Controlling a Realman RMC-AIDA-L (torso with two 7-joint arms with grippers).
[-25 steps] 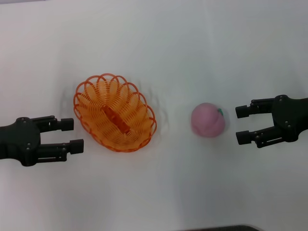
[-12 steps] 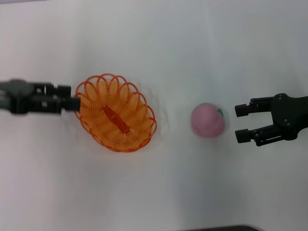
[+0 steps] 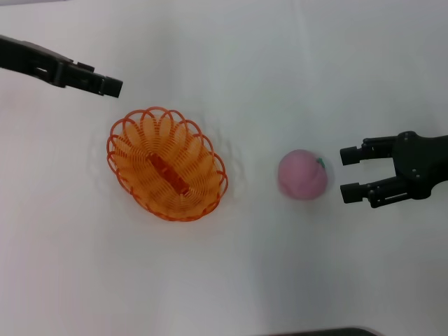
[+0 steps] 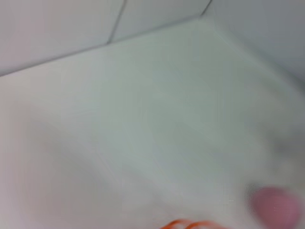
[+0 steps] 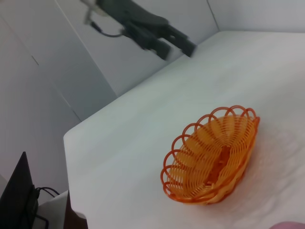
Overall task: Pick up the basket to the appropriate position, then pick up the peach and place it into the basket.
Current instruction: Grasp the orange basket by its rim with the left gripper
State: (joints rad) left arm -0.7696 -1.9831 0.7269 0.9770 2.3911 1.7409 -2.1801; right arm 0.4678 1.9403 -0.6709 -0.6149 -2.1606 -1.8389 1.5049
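Note:
The orange wire basket [image 3: 166, 164] lies on the white table, left of centre, with nothing in it. The pink peach [image 3: 302, 175] lies to its right with its green leaf toward my right gripper. My left gripper [image 3: 112, 85] is raised beyond the basket's far left rim, apart from it, and holds nothing. In the right wrist view the left gripper [image 5: 177, 49] shows two separate fingertips above the basket [image 5: 214, 155]. My right gripper [image 3: 348, 173] is open just right of the peach, not touching it. The left wrist view shows the peach [image 4: 275, 205] blurred and a bit of basket rim [image 4: 188, 224].
The white table [image 3: 231, 280] has a dark strip at its near edge [image 3: 315, 332]. In the right wrist view the table's far corner [image 5: 71, 136] drops off next to a black object [image 5: 19, 191] and grey wall panels.
My left arm has swung from the basket's left rim up and away to the far left. The basket and peach have stayed put. The right gripper has barely moved.

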